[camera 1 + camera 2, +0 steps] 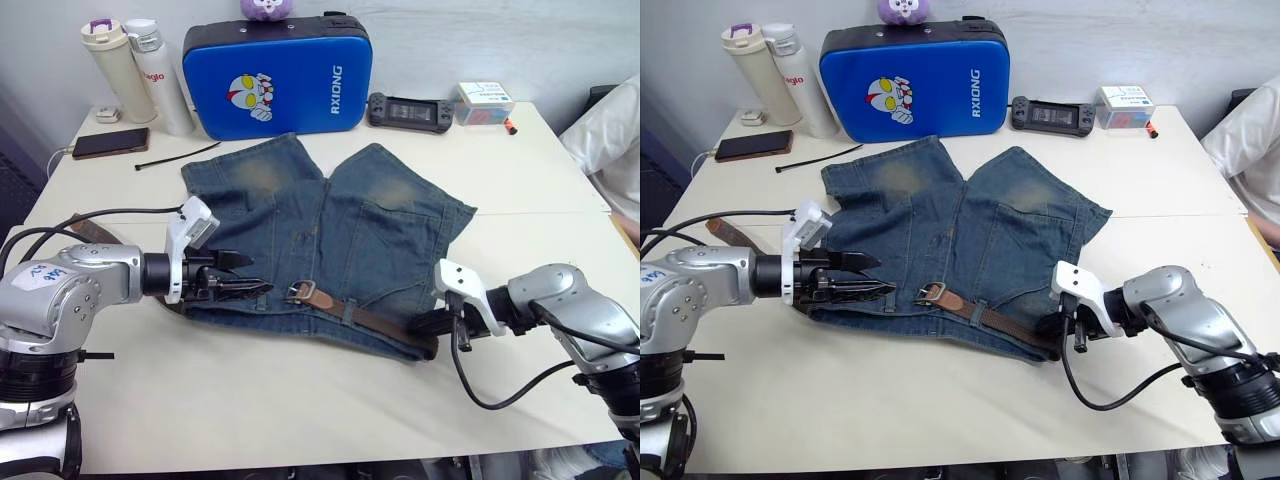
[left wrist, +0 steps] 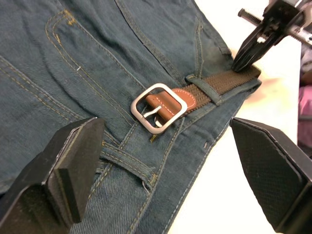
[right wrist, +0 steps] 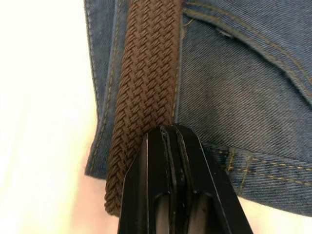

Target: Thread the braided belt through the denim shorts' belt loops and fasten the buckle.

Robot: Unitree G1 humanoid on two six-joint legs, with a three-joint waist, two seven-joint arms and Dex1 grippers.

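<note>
The faded blue denim shorts point(image 1: 330, 240) lie flat at the centre of the pale tabletop point(image 1: 300, 400), waistband toward the lower edge of the frame. The dark brown woven braided belt point(image 1: 375, 322) runs along that waistband from centre to lower right, passing under at least one narrow blue denim belt loop point(image 2: 204, 87). Its silver rectangular metal buckle point(image 2: 159, 107), with a tan leather tab stitched behind it, rests on the denim at centre, unfastened.

The left gripper point(image 1: 240, 287) sits at centre left beside the waistband, its jaws spread wide and empty. The right gripper point(image 3: 168, 146), at lower right, has its jaws pressed together at the belt's edge; whether any webbing is caught between them I cannot tell.

The braid looks ribbed and grippy, the denim soft and prone to bunching. The likely risk is that pulling drags the whole shorts across the smooth tabletop instead of sliding the belt, or the loose loops fold flat and block the tip.
</note>
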